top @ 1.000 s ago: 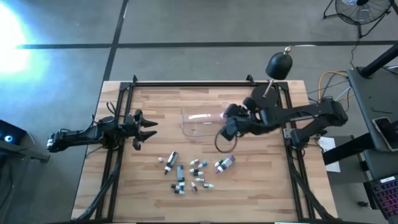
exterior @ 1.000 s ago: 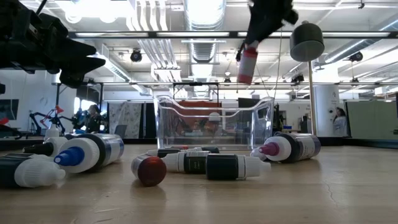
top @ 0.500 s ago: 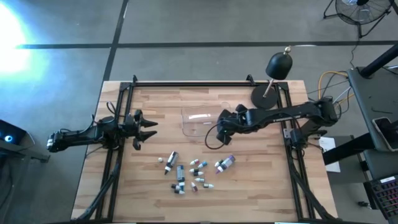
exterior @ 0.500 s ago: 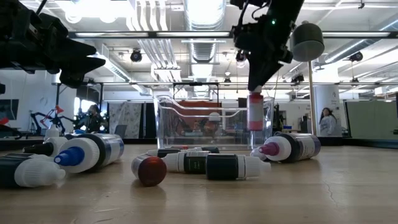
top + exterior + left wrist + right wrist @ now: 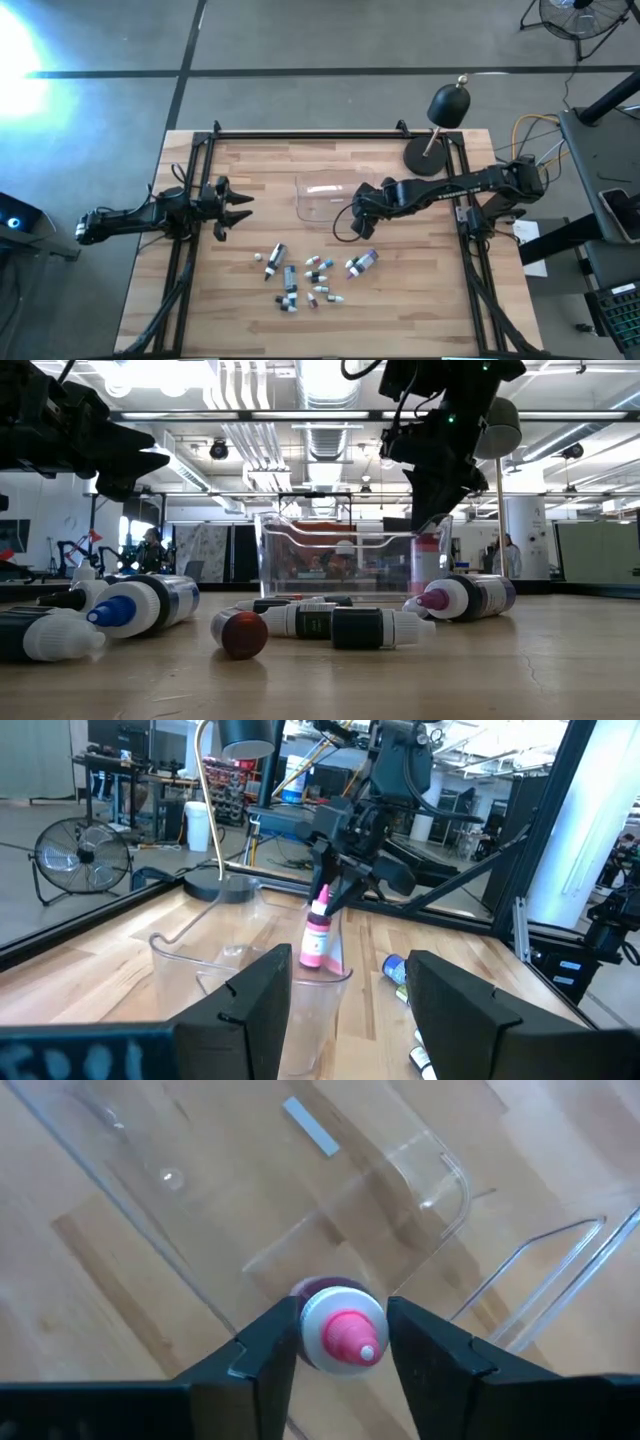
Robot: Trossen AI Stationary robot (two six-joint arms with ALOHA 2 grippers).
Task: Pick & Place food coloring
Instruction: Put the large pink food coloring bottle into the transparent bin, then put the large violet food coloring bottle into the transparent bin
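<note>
A pink-nozzled food coloring bottle stands upright inside the right end of the clear plastic tub, low behind its wall. My right gripper reaches down into the tub and is shut on the bottle. Several more small bottles lie on their sides on the wooden table nearer the front edge. My left gripper waits open and level at the table's left, pointing toward the tub. My right gripper pinches the bottle's white cap between its two fingers, just below the pink nozzle. The fingers come steeply from above, slanting in from the table's right. The bottle is upright inside the tub; whether its base rests on the tub floor I cannot tell.
A black dome lamp on a round base stands at the far right corner. Black frame rails run along the table's far, left and right sides. Bare wood lies between the tub and the loose bottles.
My right gripper has come down with the pink bottle, from well above the tub's rim into its right end, tipping more steeply downward. The bottle has stayed upright below the fingers.
</note>
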